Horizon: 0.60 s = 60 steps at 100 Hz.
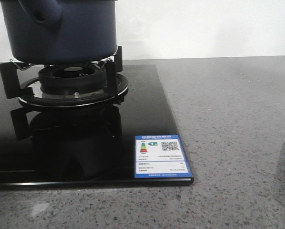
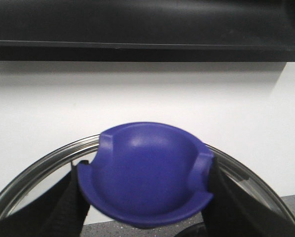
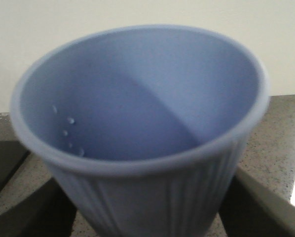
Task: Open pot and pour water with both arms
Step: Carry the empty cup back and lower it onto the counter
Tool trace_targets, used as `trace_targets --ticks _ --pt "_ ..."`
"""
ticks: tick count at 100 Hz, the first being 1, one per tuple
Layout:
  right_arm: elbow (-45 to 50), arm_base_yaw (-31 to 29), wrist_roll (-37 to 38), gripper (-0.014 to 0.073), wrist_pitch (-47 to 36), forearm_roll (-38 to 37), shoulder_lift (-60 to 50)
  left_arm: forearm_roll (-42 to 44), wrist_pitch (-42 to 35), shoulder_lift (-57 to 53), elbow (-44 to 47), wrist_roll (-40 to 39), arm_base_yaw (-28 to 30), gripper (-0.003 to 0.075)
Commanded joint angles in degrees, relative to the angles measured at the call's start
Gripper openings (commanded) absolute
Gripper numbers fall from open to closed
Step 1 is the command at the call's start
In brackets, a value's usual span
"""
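Left gripper (image 2: 145,197): seen in the left wrist view only; its two black fingers (image 2: 63,207) are pressed against opposite sides of a deep-blue rounded plastic knob (image 2: 147,177), which is pinched between them. The knob is fixed to a clear glass lid with a metal rim (image 2: 34,170), shown as an arc behind the knob and cut off at the lower frame edge. A white wall and a dark horizontal band are seen beyond the lid.

Right gripper (image 3: 152,207): seen in the right wrist view only; a pale blue ribbed plastic cup (image 3: 142,148) is clamped between dark fingers (image 3: 246,202) that are largely hidden behind it. The cup is held mouth toward the camera; a few small droplets are noted on its inner wall. The picture is slightly blurred. Speckled grey bench (image 3: 280,133) is visible below the cup.

Large dark navy-blue round pot (image 1: 61,33): straight matte sides, a stubby same-coloured handle with a hole facing the camera. It is set on the black pan supports of a gas burner (image 1: 73,78), at the upper left of the front view. Its rim and top are cut off by the frame, so whether anything is inside cannot be told.

Black glass hob (image 1: 147,109): glossy, the burner mirrored in it; a blue-and-white energy label (image 1: 161,156) is stuck at its near right corner. Neither arm appears in the front view.
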Motion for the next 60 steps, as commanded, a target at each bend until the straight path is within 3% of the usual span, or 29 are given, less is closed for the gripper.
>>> trace_targets --ticks 1,34,60 --pt "-1.2 -0.6 -5.2 0.0339 -4.8 4.5 1.4 0.2 -6.4 -1.7 -2.1 -0.2 0.1 0.0388" --pt "-1.3 -0.6 -10.9 0.0339 -14.7 7.3 12.6 0.2 -6.4 -1.7 -2.1 -0.2 0.1 0.0388" --pt "-1.3 -0.6 -21.5 0.0339 -21.8 8.2 19.0 0.2 -6.4 -1.7 -2.1 -0.2 0.1 0.0388"
